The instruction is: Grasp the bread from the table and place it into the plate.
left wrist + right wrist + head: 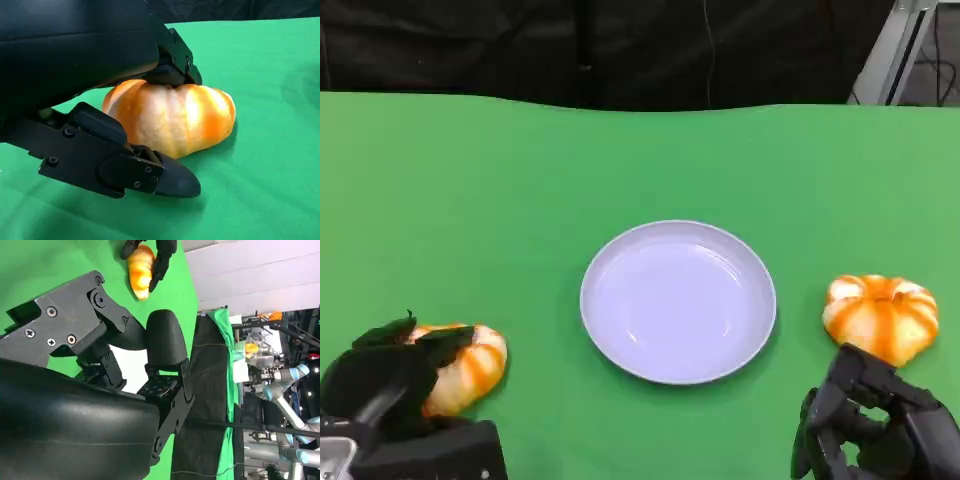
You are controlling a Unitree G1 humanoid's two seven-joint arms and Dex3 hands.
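Open around bread [470, 365], left hand [380, 385], plate [610, 340] beside

No readable text (none anywhere).

The two breads, one [470, 366] and the other [881, 316], are orange with pale cream stripes. The plate [620, 340] is light lavender-white, the table [520, 180] bright green, both hands black.

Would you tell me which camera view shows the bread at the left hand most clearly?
The left wrist view: the bread sits close up on the green table, the left hand open around it. The head view shows it partly covered by that hand; the right wrist view shows it small and distant.
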